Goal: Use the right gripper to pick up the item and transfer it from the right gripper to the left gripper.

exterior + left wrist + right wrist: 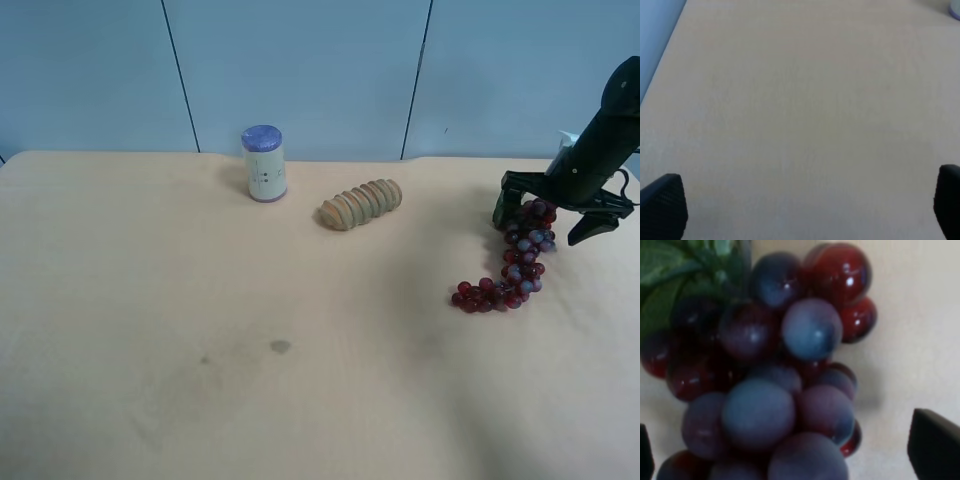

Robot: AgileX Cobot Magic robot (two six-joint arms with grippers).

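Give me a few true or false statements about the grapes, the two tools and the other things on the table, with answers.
1. The right tool stands open around one end of the grapes. True.
2. The white cylinder stands upright, apart from the bread roll. True.
3. The grapes are lifted off the table. False: they lie on it.
4. The left tool grips the bread roll. False: it is open and empty above bare table.

The grapes (790, 390) are smooth and glossy, like moulded plastic, each bead catching a highlight; their green leaf (665, 270) looks matt. The table (200, 300) is a pale, matt, smooth surface. My left gripper (805, 210) has black fingertips (662, 207) with a fine dimpled texture.
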